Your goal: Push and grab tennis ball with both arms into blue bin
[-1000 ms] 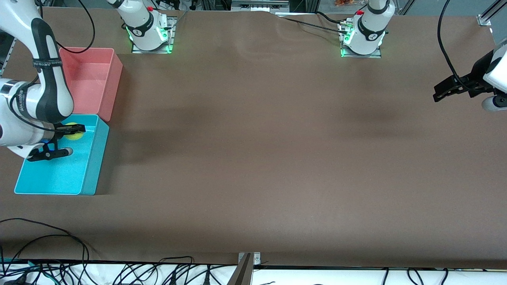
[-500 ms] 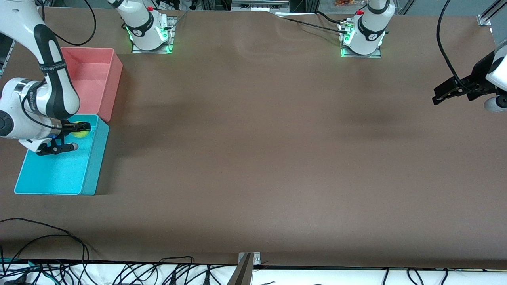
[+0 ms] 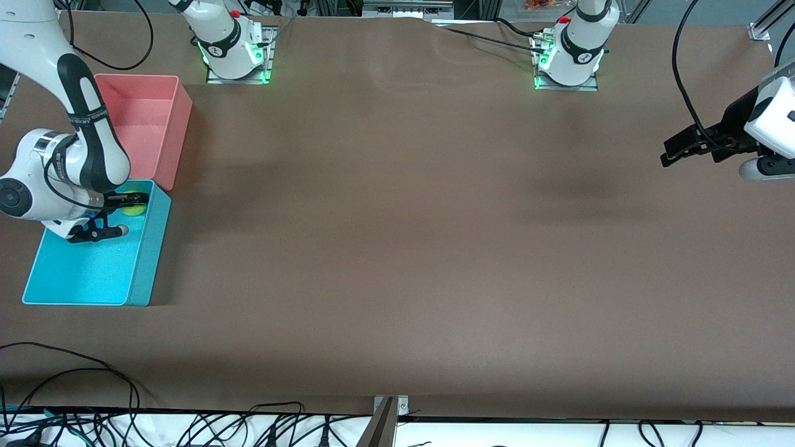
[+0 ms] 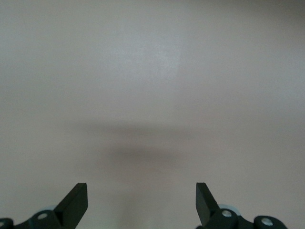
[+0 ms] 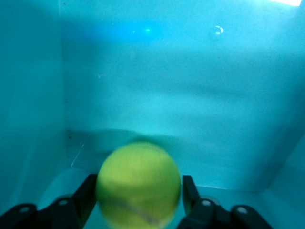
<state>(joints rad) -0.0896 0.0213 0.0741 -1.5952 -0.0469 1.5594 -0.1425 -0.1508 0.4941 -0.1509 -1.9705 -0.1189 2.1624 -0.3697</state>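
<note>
The yellow-green tennis ball (image 3: 132,209) (image 5: 138,183) is inside the blue bin (image 3: 149,261), by the bin's end that adjoins the pink bin. My right gripper (image 3: 124,215) (image 5: 139,187) reaches down into the bin with a black finger on either side of the ball. The jaws are open: a thin strip of bin floor shows between one finger (image 5: 189,191) and the ball, which looks blurred. The bin's cyan walls (image 5: 143,86) fill the right wrist view. My left gripper (image 3: 674,152) (image 4: 141,195) hangs open and empty over bare table at the left arm's end, waiting.
A pink bin (image 3: 174,130) stands against the blue bin's end, farther from the front camera. Brown table (image 3: 404,236) stretches between the two arms. Black cables (image 3: 93,385) lie along the table's front edge.
The right gripper has moved lower into the blue bin, and its fingers have parted from the ball. The left gripper has drifted a little toward the table's middle.
</note>
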